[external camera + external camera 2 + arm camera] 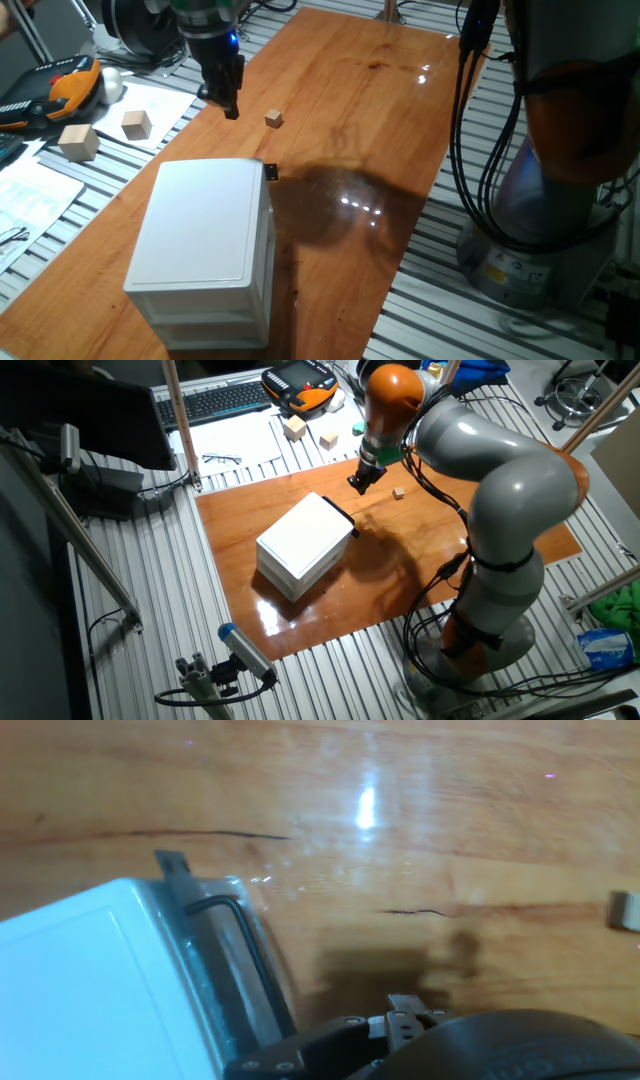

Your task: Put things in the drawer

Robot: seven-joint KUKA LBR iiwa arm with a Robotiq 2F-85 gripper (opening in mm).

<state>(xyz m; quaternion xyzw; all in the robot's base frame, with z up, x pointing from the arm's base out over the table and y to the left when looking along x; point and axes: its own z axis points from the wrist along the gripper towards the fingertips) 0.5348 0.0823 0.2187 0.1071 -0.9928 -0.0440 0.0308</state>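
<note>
tabletop: reddish-brown wood, smooth, glossy, mirroring the lamps
cabinet: white plastic, smooth, faint sheen
drawer: white plastic, its front edge partly translucent
tiny cube: plain light-tan wood, matt
two larger blocks: pale bare wood, matt
gripper: black, dull finish
arm shells: smooth grey and orange, glossy
bench: ribbed bare metal, satin
sheets: white paper, matt

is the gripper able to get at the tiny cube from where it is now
Probably yes. The gripper hangs well above the table, with the tiny cube a short way beside it on bare wood. Nothing stands between them; the white cabinet sits off to the side.
</note>
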